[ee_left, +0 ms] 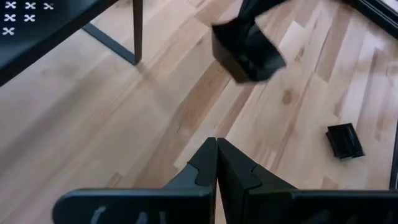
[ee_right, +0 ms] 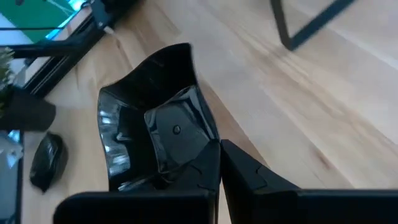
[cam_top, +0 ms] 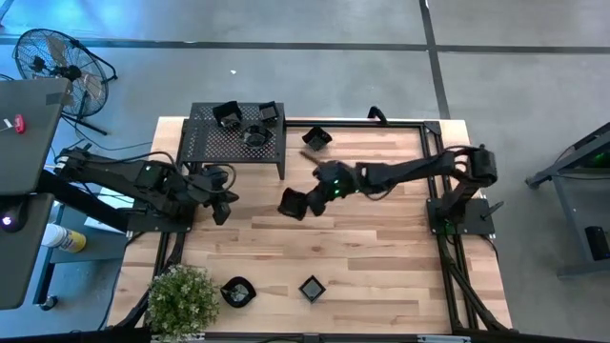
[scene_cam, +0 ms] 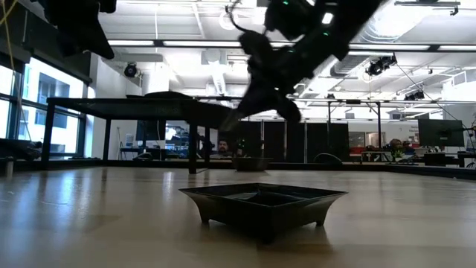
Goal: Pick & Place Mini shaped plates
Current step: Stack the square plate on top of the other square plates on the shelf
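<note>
Right gripper [cam_top: 303,202], fingers [ee_right: 186,134] clenched on the rim of a tilted square mini plate [cam_top: 292,203] above the worktop [cam_top: 381,248]; left gripper [cam_top: 225,198] fingers pressed together, empty.

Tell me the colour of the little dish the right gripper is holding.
Glossy black, clearest in the right wrist view: the dish is pinched by the right gripper.

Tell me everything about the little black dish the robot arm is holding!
The dish is small, shiny and black, like glossy plastic, with a square shape and flared, wavy walls. The right gripper is shut on its rim, one finger inside and one outside. It hangs tilted on its side near the middle of the wooden table, beside the black shelf. In the overhead view it looks lifted off the wood, touching nothing but the gripper.
</note>
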You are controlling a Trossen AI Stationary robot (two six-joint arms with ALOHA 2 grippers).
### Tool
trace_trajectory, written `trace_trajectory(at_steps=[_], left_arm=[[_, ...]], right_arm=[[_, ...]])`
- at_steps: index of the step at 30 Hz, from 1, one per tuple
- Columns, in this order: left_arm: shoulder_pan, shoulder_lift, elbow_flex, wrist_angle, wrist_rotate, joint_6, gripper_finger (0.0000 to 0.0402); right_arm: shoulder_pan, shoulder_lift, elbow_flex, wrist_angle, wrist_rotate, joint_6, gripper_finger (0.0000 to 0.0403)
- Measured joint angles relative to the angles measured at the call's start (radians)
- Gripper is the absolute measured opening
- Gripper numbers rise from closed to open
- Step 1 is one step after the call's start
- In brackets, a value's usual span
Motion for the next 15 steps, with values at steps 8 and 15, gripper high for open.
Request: trace_trajectory(at_steps=[8, 15], left_arm=[[0.000, 0.004, 0.000, -0.019, 0.000, 0.008, 0.0000], [0.000, 0.003, 0.000, -0.023, 0.004, -0.046, 0.0000]], right_arm=[[0.057, 0.268, 0.249, -0.009, 0.050, 0.041, 0.0004], [0.075, 0.420, 0.428, -0.010, 0.060, 0.038, 0.0006]])
